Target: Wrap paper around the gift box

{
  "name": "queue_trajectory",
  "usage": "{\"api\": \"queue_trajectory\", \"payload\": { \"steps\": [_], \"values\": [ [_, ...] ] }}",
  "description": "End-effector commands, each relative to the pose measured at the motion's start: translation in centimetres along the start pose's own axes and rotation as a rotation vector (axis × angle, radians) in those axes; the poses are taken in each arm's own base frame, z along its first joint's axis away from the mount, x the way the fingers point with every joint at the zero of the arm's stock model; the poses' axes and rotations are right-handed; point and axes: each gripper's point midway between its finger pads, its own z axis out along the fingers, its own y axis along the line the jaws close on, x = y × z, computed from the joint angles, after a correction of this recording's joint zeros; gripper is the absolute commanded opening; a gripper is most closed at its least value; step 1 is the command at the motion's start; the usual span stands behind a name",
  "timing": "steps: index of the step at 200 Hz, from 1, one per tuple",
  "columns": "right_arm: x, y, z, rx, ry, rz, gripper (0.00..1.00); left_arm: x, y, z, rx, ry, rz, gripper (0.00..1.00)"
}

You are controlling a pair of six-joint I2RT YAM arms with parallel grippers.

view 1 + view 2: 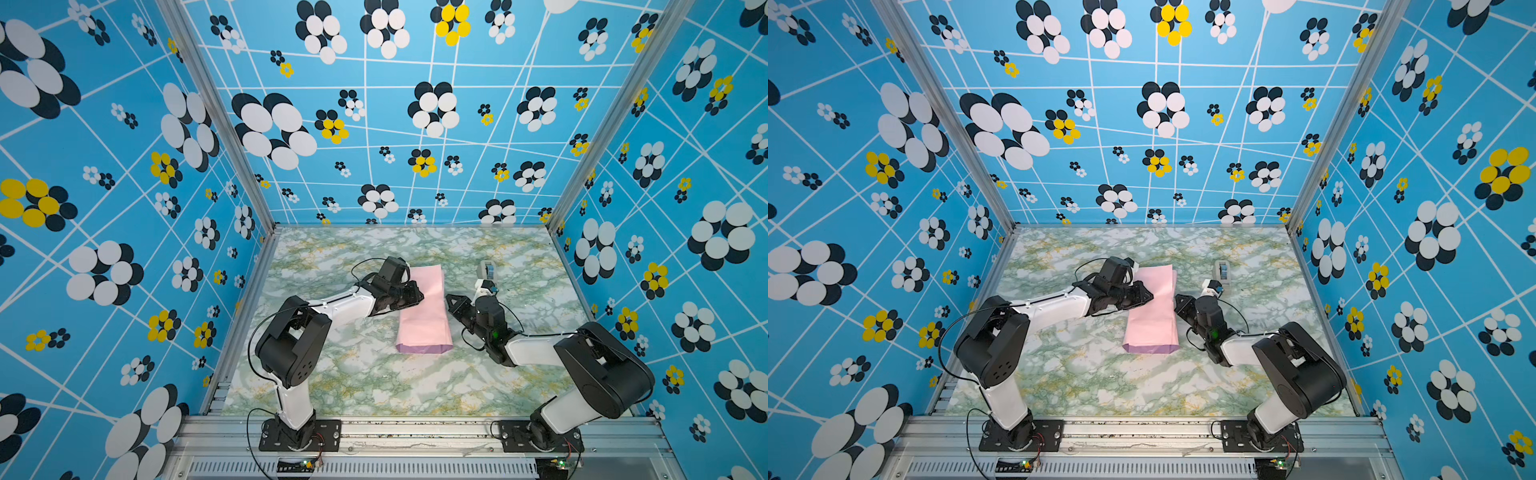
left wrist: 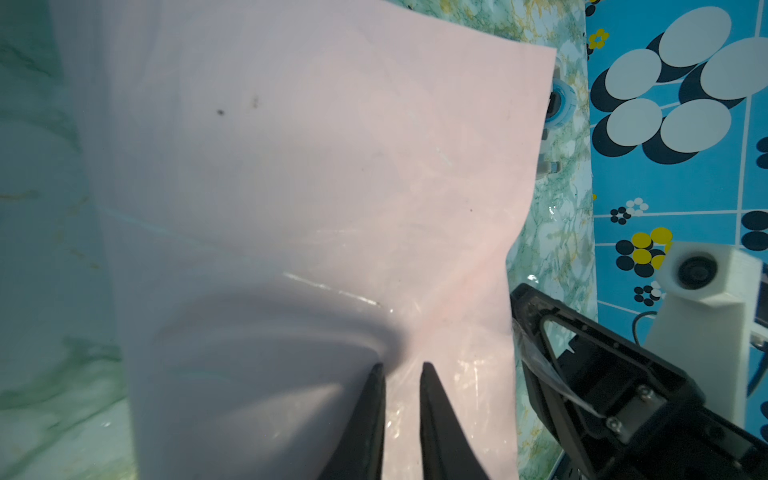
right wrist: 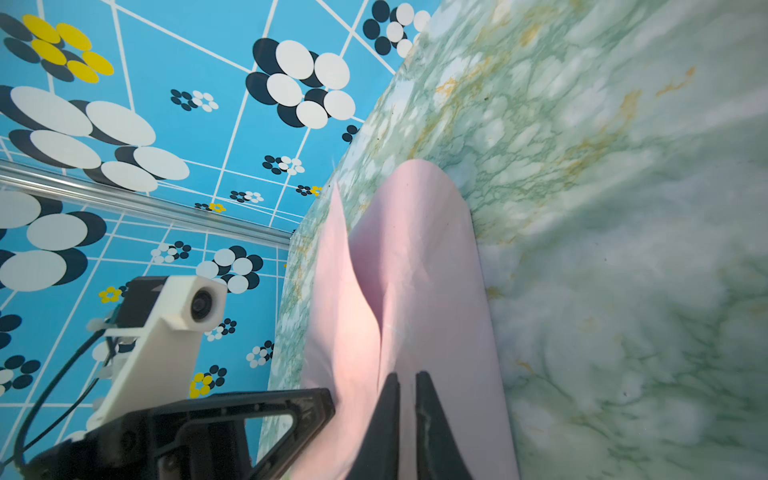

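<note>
Left wrist view: left end effector [image 2: 401, 365] jaws slightly apart, tips on the paper [image 2: 311, 187] | right end effector [image 3: 407, 374] closed, at its right edge | paper's long axis runs near-to-far on tabletop [image 1: 374, 382], between both | gift box hidden, likely inside | left nearer.

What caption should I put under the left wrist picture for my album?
Left gripper, jaws nearly together, touching the pale pink paper on the green marbled table.
</note>
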Motion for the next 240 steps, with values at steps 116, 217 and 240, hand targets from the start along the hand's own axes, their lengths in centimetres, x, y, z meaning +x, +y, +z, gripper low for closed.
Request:
{"api": "queue_trajectory", "payload": {
  "steps": [116, 217, 240],
  "values": [
    [-0.6, 1.4, -2.6, 0.065, 0.110, -0.214, 0.16, 3.0, 3.8, 1.3, -0.113, 0.088, -0.030, 0.20],
    [-2.0, 7.8, -2.1, -0.164, 0.090, -0.201, 0.00, 2.7, 3.4, 1.4, -0.105, 0.083, -0.022, 0.20],
    [-1.7, 8.6, -1.6, -0.205, 0.106, -0.191, 0.00, 2.7, 3.4, 1.4, -0.105, 0.083, -0.019, 0.20]
  ]
}}
